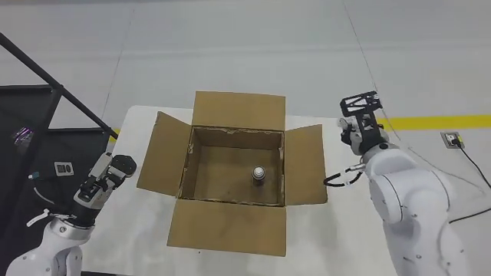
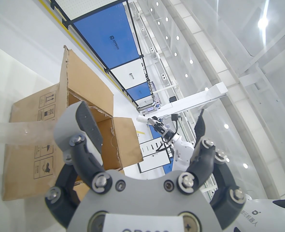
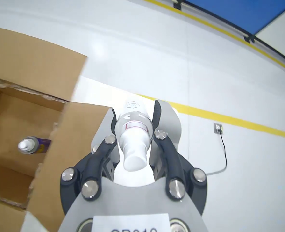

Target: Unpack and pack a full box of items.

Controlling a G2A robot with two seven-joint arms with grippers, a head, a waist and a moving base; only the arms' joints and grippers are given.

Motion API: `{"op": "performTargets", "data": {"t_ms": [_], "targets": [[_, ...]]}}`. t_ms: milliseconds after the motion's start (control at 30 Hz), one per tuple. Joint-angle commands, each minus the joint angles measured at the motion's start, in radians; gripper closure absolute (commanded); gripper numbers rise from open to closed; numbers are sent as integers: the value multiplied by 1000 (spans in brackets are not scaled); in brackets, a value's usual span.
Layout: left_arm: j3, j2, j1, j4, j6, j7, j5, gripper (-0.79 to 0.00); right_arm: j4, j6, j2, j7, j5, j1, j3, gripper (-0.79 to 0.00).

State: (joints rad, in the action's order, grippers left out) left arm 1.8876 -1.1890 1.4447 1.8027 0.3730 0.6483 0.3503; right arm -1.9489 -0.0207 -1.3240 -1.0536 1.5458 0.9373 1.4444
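An open cardboard box [image 1: 234,103] stands in the middle of the white table [image 1: 142,123], all flaps folded out. Inside it a small purple bottle with a white cap [image 1: 259,174] stands upright on the box floor [image 3: 27,145]. My right gripper [image 1: 360,113] is beyond the box's right flap, above the table's right end, shut on a white bottle [image 3: 134,131] whose cap points back at the wrist. That gripper and bottle [image 2: 145,119] also appear far off in the left wrist view. My left gripper [image 1: 115,170] hangs open and empty [image 2: 141,111] outside the box's left flap [image 2: 36,121].
A black frame with dark netting [image 1: 34,123] stands against the table's left side. On the floor to the right lie a yellow line [image 1: 437,123] and a socket with a cable [image 1: 451,139]. Bare tabletop lies on both sides of the box.
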Motion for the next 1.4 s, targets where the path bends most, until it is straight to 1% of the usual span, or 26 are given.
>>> {"op": "performTargets", "data": {"t_ms": [0,67,100,200,333,633,667,767,867,933,967,1000,1033,1067,1100,1133,1200,1233,1367], "targets": [[0,0,0,0,0,0,0,-785,48,-32,4,-22,-30,7,32,0],[0,0,0,0,0,0,0,-785,105,-70,8,-70,-27,6,38,0],[0,0,0,0,0,0,0,-785,131,-73,8,-81,-27,2,40,0],[0,0,0,0,0,0,0,-785,209,-79,11,-85,-33,2,49,0],[0,0,0,0,0,0,0,-785,307,-79,14,-63,-51,5,70,0],[0,0,0,0,0,0,0,-785,401,-106,19,-39,-110,-12,87,0],[0,0,0,0,0,0,0,-785,411,-111,20,-37,-116,-15,87,-12],[0,0,0,0,0,0,0,-785,441,-121,22,-44,-123,-27,82,-120],[0,0,0,0,0,0,0,-785,463,-126,23,-41,-135,-35,80,-326],[0,0,0,0,0,0,0,-785,474,-127,24,-37,-140,-38,79,-388],[0,0,0,0,0,0,0,-785,477,-125,25,-36,-142,-40,78,-403],[0,0,0,0,0,0,0,-785,479,-125,26,-35,-143,-41,77,-449],[0,0,0,0,0,0,0,-785,480,-124,26,-34,-146,-41,77,-505],[0,0,0,0,0,0,0,-785,479,-124,27,-31,-149,-42,77,-585],[0,0,0,0,0,0,0,-785,478,-123,27,-29,-152,-41,78,-646],[0,0,0,0,0,0,0,-785,475,-124,28,-29,-152,-42,79,-659],[0,0,0,0,0,0,0,-785,458,-121,29,-30,-156,-39,77,-748],[0,0,0,0,0,0,0,-785,451,-119,30,-31,-154,-38,78,-776],[0,0,0,0,0,0,0,-785,411,-119,34,-24,-157,-34,85,-785]]}}
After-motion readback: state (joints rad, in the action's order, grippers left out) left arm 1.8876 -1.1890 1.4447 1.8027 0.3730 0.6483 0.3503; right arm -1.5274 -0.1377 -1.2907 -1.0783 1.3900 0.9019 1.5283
